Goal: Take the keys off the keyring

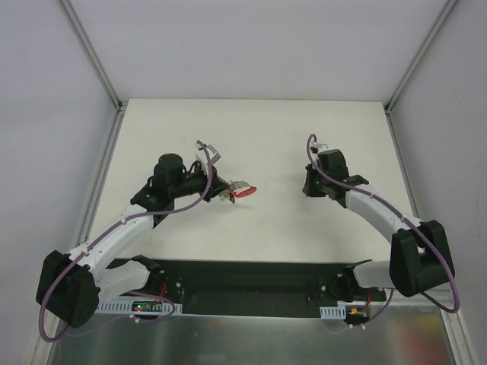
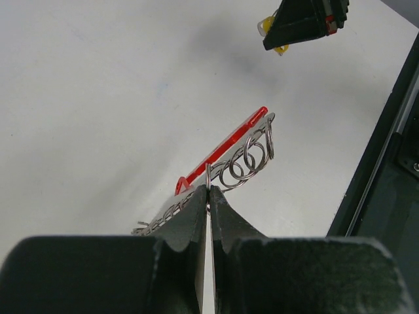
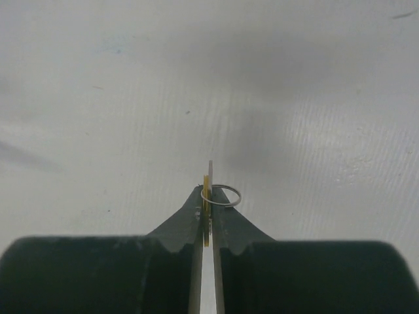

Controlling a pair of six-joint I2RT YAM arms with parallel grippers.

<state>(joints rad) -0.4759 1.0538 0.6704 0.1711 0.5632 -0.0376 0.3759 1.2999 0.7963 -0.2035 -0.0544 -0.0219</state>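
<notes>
Progress is judged partial: a yellow key [image 3: 205, 226] carrying a small ring [image 3: 221, 196] is clamped in the right gripper [image 3: 208, 195], well apart from the rest. The keyring [image 2: 243, 162] is pinched in the closed left gripper [image 2: 209, 191], with a red key [image 2: 226, 145] beside it, not yet removed.

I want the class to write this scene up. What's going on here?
Two robot arms are working on a bunch of keys over a white table. The left gripper is shut on the keyring, which carries linked rings and a red key. The right gripper, well apart from it, pinches a yellow key with a small ring on it.
</notes>
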